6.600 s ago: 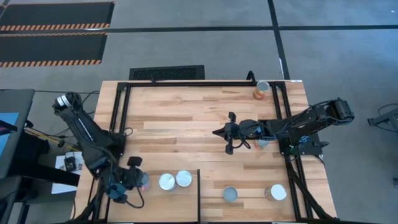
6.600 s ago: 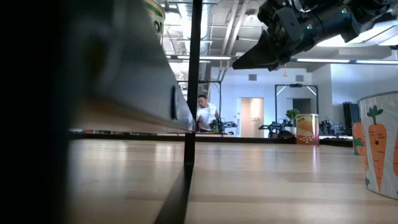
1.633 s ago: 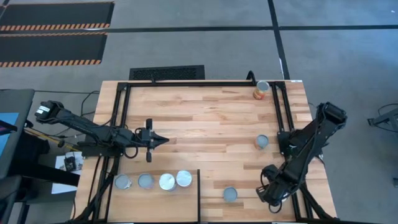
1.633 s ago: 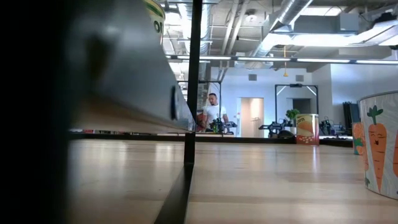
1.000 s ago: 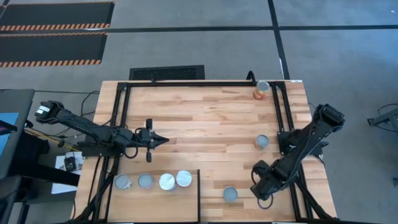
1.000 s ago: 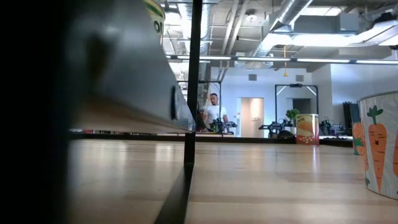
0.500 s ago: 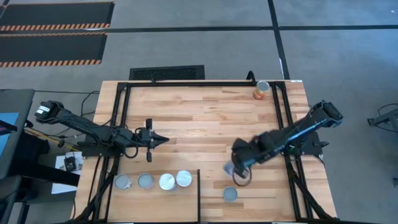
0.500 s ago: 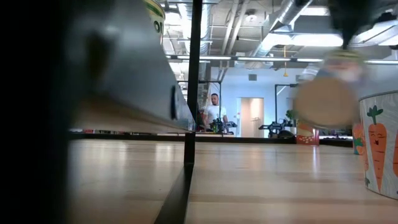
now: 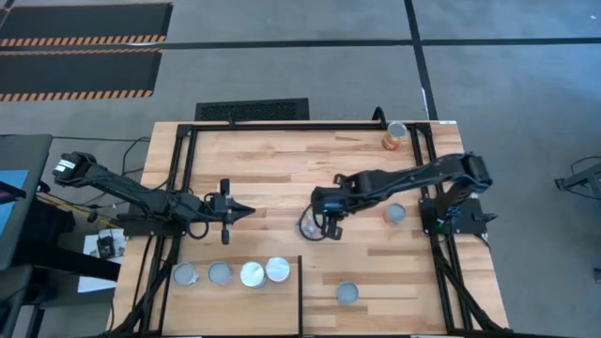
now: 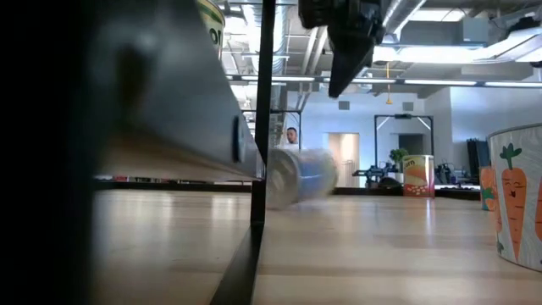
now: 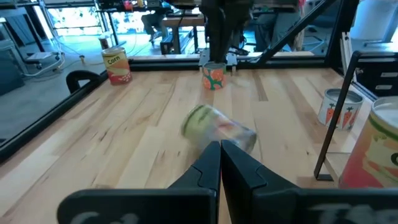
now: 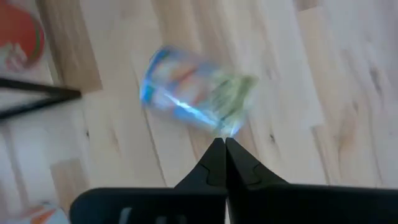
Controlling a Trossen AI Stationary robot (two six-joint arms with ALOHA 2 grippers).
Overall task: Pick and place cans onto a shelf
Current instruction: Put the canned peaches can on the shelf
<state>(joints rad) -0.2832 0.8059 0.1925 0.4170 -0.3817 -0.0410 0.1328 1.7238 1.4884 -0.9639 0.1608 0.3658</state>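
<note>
Pale wood makes the shelf (image 9: 225, 299) at the near edge of the table (image 9: 282, 160), and I see four cans (image 9: 186, 275) standing on it in a row. One more can (image 9: 348, 293) stands on the table to the right of the shelf's black post.

Farther in, my left gripper (image 9: 246, 210) hangs over the left part of the table. Its fingers are pressed tight together with nothing between them.

My right gripper (image 9: 319, 231) is near the middle of the table, with its arm reaching in from the right. Its fingers are also squeezed together and hold nothing. A blue can (image 9: 306, 225) lies on its side on the planks just beside those fingers. It looks blurry in my low view (image 10: 301, 177) and in both wrist views.

Another can (image 9: 395, 214) stands further right, near the black side rail. A corn can (image 9: 395, 137) stands at the far right corner.

A person (image 10: 290, 141) is far off in the room behind.
</note>
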